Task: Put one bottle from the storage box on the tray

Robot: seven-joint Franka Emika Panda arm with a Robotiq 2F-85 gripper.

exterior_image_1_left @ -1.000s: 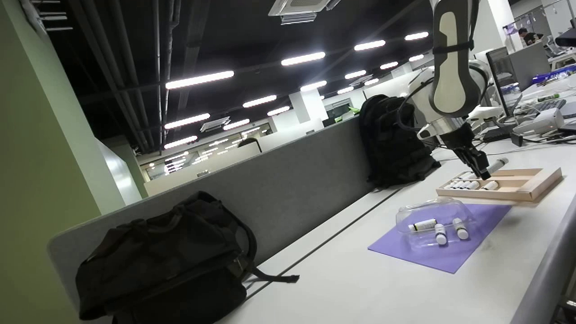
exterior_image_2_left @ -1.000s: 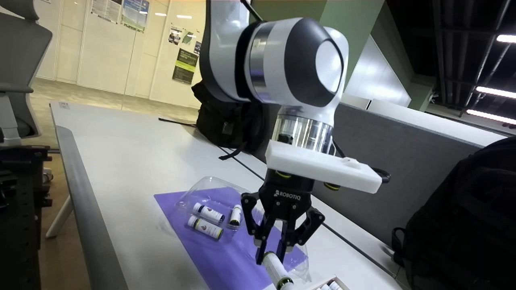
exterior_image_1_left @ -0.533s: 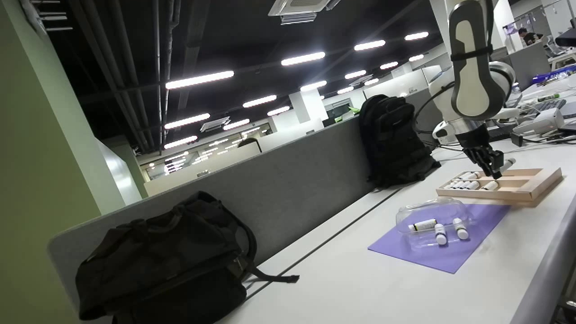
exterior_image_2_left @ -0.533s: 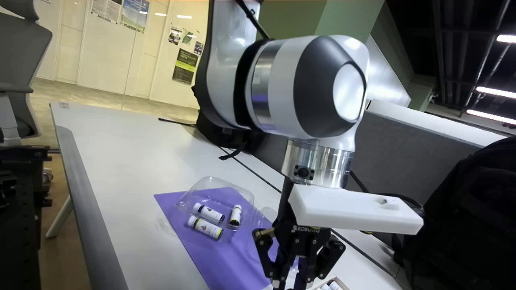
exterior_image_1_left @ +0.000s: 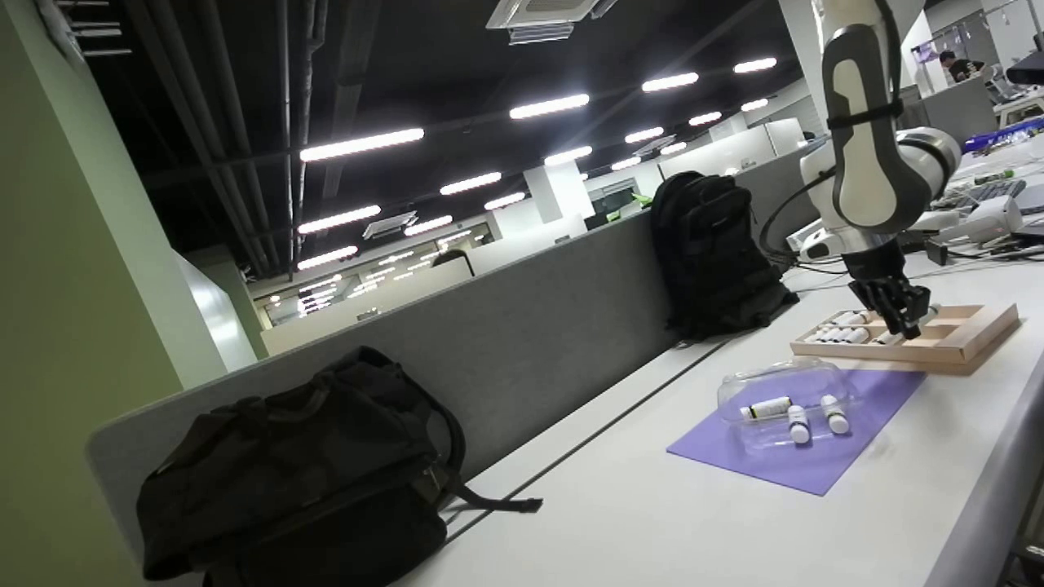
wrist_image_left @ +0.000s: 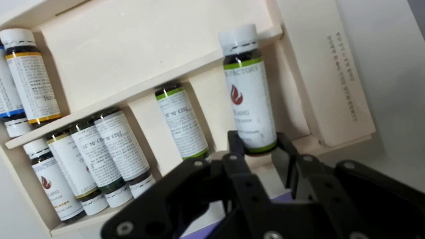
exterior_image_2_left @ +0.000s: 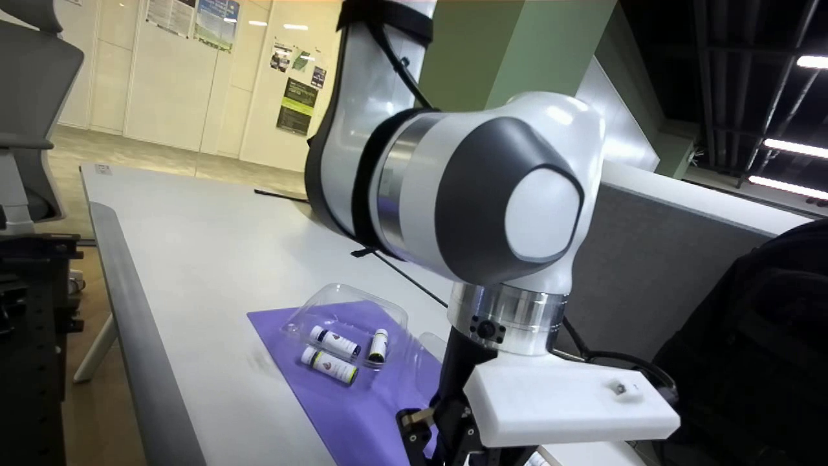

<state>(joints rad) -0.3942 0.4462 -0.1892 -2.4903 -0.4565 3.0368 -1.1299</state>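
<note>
A flat purple square (exterior_image_1_left: pixel 885 391) lies on the table in both exterior views; a clear plastic container (exterior_image_1_left: pixel 738 379) with three bottles (exterior_image_2_left: pixel 330 366) rests on it. The light wooden tray (wrist_image_left: pixel 338 109) fills much of the wrist view. My gripper (wrist_image_left: pixel 257 142) is shut on a white-capped bottle with green bands (wrist_image_left: pixel 250 106), gripping its lower end. The bottle is over the tray's compartment at the right of the wrist view; whether it touches the tray is unclear. In an exterior view my gripper (exterior_image_1_left: pixel 901 326) is low over the tray; elsewhere its fingertips are cut off (exterior_image_2_left: pixel 446 446).
Several bottles (wrist_image_left: pixel 113 142) lie in the tray, and one green-banded bottle (wrist_image_left: pixel 182 121) lies left of the held one. A divider (wrist_image_left: pixel 142 86) splits the tray. Black backpacks (exterior_image_1_left: pixel 718 253) stand by the grey partition (exterior_image_1_left: pixel 555 326). A monitor, keyboard and cables are behind the arm.
My gripper has moved away from the purple square and across the tray, then lower toward it, with the bottle still held. The purple square, container and its bottles have not moved.
</note>
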